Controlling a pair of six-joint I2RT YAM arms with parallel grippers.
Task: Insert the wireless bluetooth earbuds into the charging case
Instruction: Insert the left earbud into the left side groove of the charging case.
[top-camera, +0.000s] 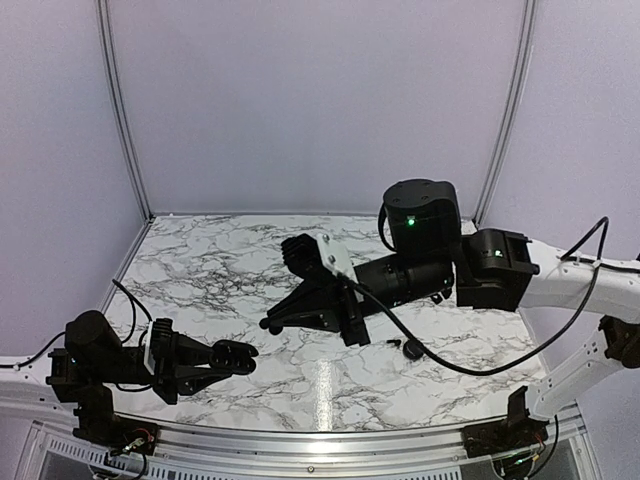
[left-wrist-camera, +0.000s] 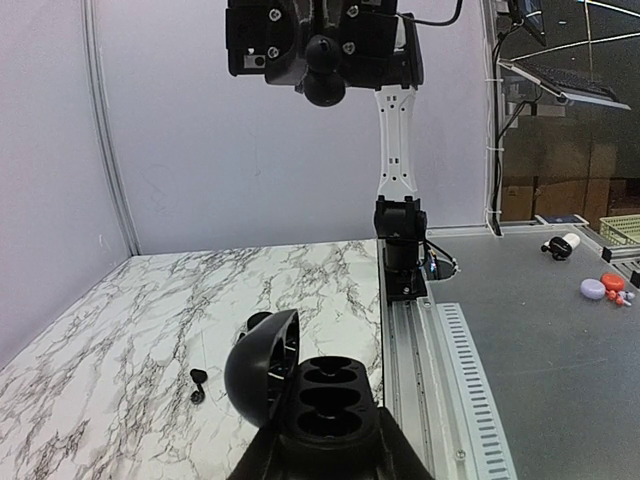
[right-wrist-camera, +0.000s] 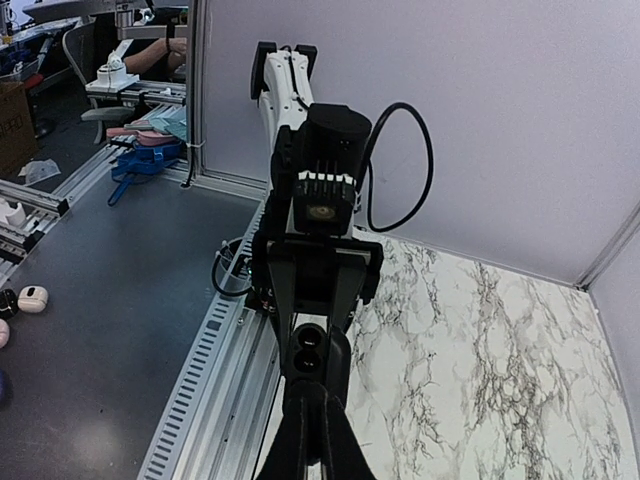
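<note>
Left gripper (left-wrist-camera: 325, 440) is clamped on the charging case (left-wrist-camera: 326, 398), a finger on each side of its base. The case is open, its rounded lid (left-wrist-camera: 262, 366) tipped over to the left and the dark wells facing up. From above, that left gripper (top-camera: 228, 358) is held well above the near-left part of the marble table (top-camera: 200, 270), pointing right.

Across from it, the right gripper (top-camera: 272, 325) reaches in from the right side, fingers drawn together to a point just beside the left gripper's tip. In the right wrist view the fingers (right-wrist-camera: 300, 440) show only a thin slit between them; whether a bud is pinched in there cannot be told. They aim straight at the case (right-wrist-camera: 308, 346).

Out on the marble, one loose earbud (left-wrist-camera: 198, 381) lies left of the open lid, clear of the case. Overhead, the wireless bluetooth earbuds (top-camera: 411, 348) rest beneath the right arm's forearm, well apart from both grippers.
</note>
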